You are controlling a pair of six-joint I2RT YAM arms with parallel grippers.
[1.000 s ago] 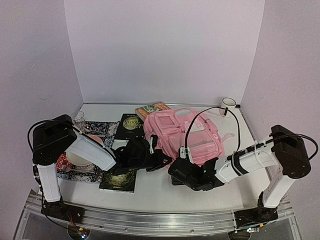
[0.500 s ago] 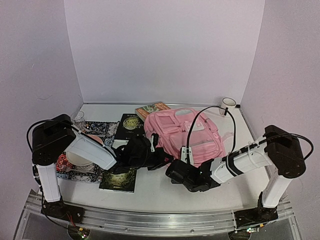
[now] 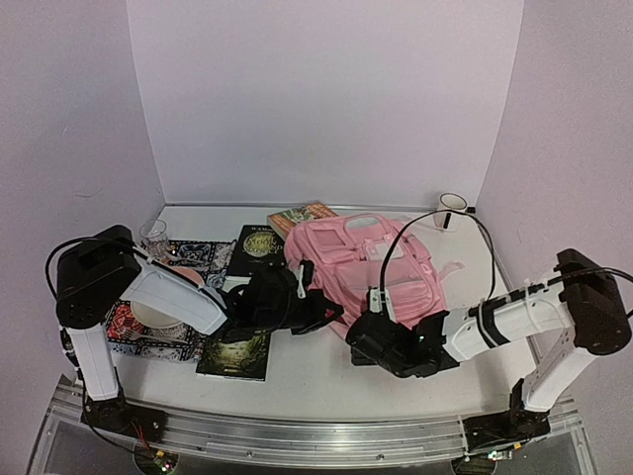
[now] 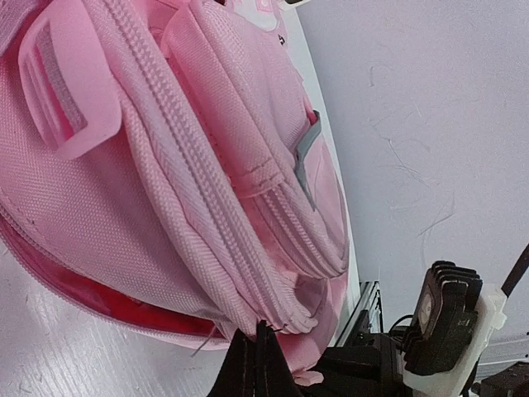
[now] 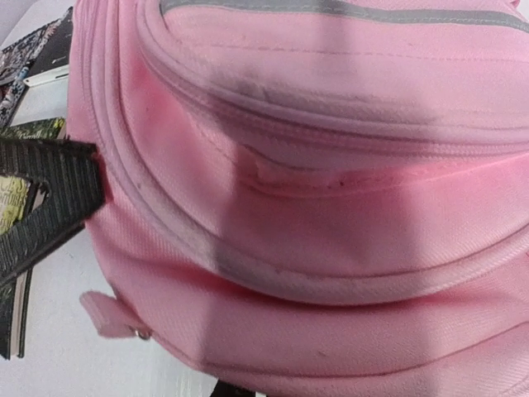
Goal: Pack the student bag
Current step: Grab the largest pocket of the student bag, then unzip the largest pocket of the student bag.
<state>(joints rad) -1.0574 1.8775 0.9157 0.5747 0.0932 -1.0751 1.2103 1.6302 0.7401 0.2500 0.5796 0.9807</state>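
The student bag (image 3: 366, 262), a big pink backpack, lies front up in the middle of the table. My left gripper (image 3: 324, 317) is at its near left corner. In the left wrist view its fingers (image 4: 258, 351) are shut, and the bag's (image 4: 165, 165) zipper seam is drawn down into their tips. My right gripper (image 3: 364, 336) sits against the bag's near edge. The pink fabric (image 5: 331, 207) fills the right wrist view, and only a dark sliver of that gripper (image 5: 235, 390) shows under it. Whether it pinches fabric is hidden.
A dark book (image 3: 259, 242) and an orange-edged book (image 3: 302, 215) lie behind the bag's left side. A green-black book (image 3: 235, 353) lies near the front. Patterned cloths (image 3: 203, 255), a bowl (image 3: 148, 312) and a glass (image 3: 154, 236) are at left. A white cup (image 3: 452, 206) stands back right.
My right gripper has closed at the bag's near edge and its arm has shifted slightly right. The left arm has stayed put with its grip unchanged.
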